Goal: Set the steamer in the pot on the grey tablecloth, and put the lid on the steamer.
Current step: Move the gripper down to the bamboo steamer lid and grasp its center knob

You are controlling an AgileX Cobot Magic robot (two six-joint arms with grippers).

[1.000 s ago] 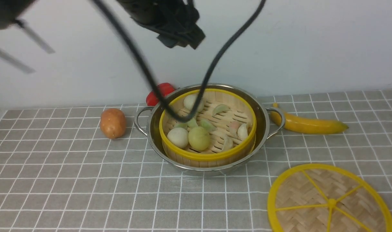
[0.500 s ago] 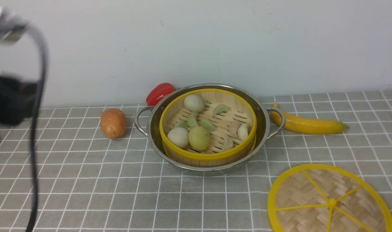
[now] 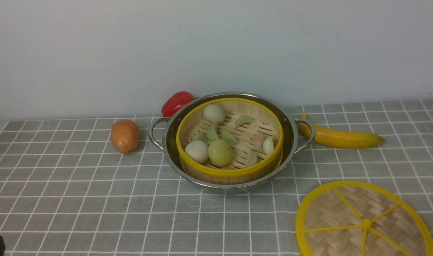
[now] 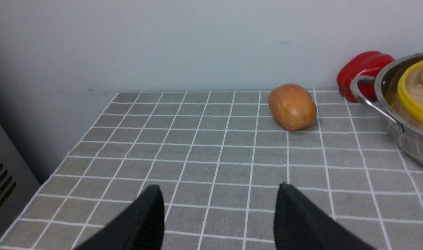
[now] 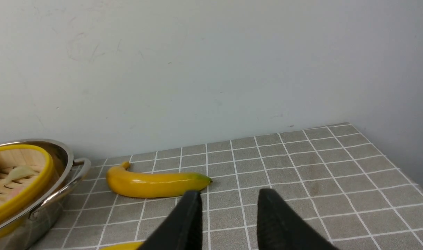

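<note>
The steamer, a yellow-rimmed bamboo basket holding buns and dumplings, sits inside the shiny pot at the middle of the grey tablecloth. The lid, a flat woven disc with yellow spokes, lies on the cloth at the near right, apart from the pot. My left gripper hovers open over bare cloth at the near left, with the pot and steamer off to its side. My right gripper is open and empty near the banana, the pot beside it.
A potato lies left of the pot and a red pepper sits behind it by the wall. A banana lies to the pot's right. The table's left edge and right edge drop off.
The left arm and its cable, which hung above the pot, swung left and down out of the front view. Only a dark tip shows at the lower left corner. Objects have not moved.
</note>
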